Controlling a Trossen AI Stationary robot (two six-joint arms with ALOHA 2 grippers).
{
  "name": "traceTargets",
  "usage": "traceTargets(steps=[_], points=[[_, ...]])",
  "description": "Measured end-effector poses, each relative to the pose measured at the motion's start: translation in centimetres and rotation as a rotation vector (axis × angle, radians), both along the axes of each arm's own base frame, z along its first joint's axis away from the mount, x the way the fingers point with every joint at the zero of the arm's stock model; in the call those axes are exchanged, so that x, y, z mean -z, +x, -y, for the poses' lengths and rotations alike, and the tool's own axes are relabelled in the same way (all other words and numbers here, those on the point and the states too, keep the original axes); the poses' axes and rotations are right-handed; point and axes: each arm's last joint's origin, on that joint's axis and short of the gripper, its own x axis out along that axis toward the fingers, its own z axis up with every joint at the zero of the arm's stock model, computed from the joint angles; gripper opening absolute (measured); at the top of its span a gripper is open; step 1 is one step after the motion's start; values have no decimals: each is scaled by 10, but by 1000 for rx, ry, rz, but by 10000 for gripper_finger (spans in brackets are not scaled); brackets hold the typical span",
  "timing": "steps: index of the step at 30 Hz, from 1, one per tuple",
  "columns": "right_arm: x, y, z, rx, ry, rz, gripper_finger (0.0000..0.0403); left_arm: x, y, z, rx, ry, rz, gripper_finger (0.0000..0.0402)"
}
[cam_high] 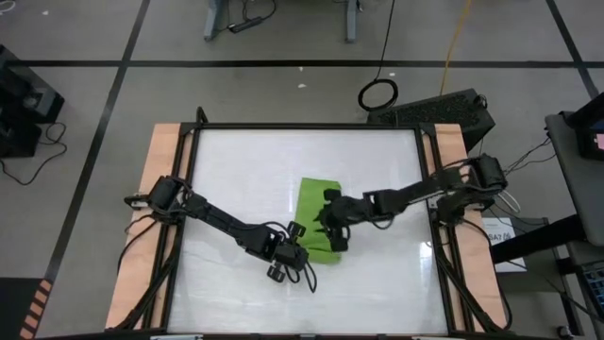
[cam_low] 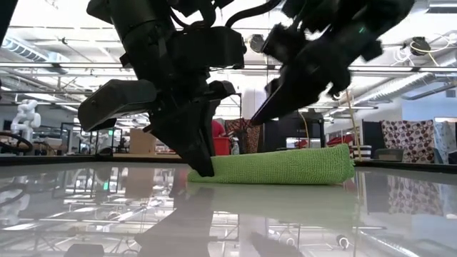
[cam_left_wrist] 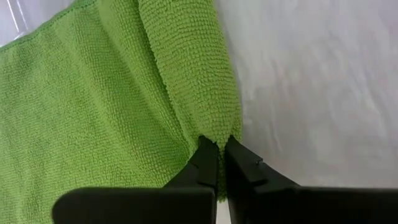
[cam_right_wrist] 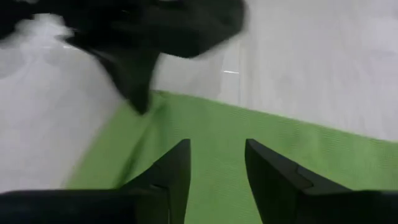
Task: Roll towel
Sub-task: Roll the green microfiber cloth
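My left end effector [cam_left_wrist: 219, 146] is clenched on the towel [cam_high: 318, 219], pinching the end of a rolled fold right at the cloth's near edge; the wrist view shows both fingers [cam_left_wrist: 205, 165] squeezed together on the green pile. My right end effector [cam_right_wrist: 216, 163] stands released, fingers apart, hovering just above the flat part of the towel and gripping nothing that I can see.

From above, the towel lies near the middle of the counter [cam_high: 245, 161], between the two arms. It reads as a narrow strip whose long axis runs from the far side toward the near side, tilted slightly. In the low view it shows as a low, thick green band lying flat on the glossy surface, the left end effector planted at one end of it.

Bare white counter surrounds the cloth on every side, so I have open room to both edges. The raised black frame [cam_high: 307, 127] bordering the counter is well apart from the towel.
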Motion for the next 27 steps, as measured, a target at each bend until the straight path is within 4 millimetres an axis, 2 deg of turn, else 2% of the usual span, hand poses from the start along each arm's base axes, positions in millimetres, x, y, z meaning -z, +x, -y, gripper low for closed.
traceTargets(steps=[5, 10, 16, 20, 27], points=[[20, 15, 21, 7, 52, 21, 127, 0, 0, 0, -1, 3, 0, 9], [35, 26, 32, 28, 68, -14, 113, 0, 0, 0, 1, 18, 5, 9], [53, 27, 45, 80, 82, -107, 91, -1, -2, 4, 6, 29, 3, 9], [62, 25, 55, 125, 106, -159, 74, -9, -4, 13, 19, 53, -10, 9], [65, 24, 60, 144, 114, -171, 46, -19, -5, 26, 38, 51, -2, 9]])
